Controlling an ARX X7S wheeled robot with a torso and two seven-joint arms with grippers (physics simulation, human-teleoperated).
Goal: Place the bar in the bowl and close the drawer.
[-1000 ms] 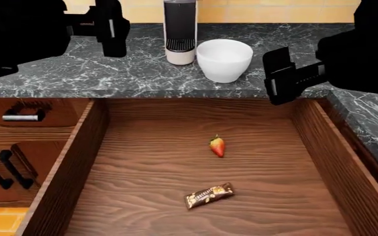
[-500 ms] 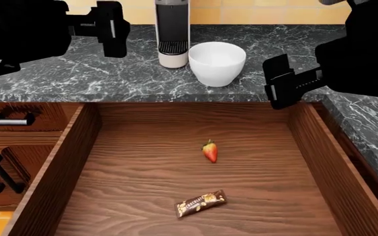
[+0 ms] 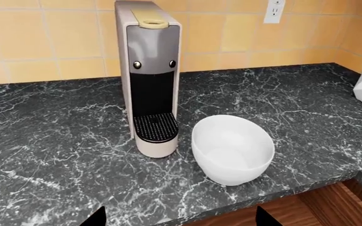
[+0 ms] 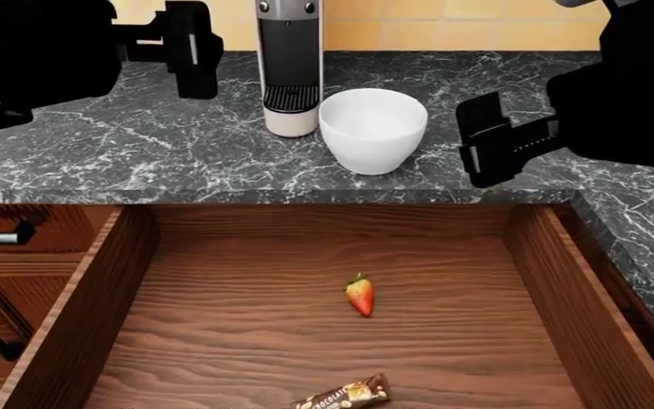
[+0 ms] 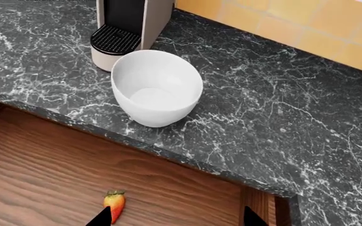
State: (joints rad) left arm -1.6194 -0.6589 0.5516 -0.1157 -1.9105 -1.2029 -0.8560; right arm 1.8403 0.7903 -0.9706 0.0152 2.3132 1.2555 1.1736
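Drawer (image 4: 339, 324) contents slide toward the bottom of the head view as the camera shifts: the bar (image 4: 343, 395), mid-floor a second ago, now lies at the frame's lower edge, and the bowl (image 4: 373, 128) sits lower. Neither arm has started down, so I judge the pick not yet begun. Both grippers hover over the counter (image 4: 134, 145), left gripper (image 4: 193, 49) and right gripper (image 4: 489, 152), each empty with jaws apart. The bar lies well below and apart from both, in front of the strawberry (image 4: 359, 296).
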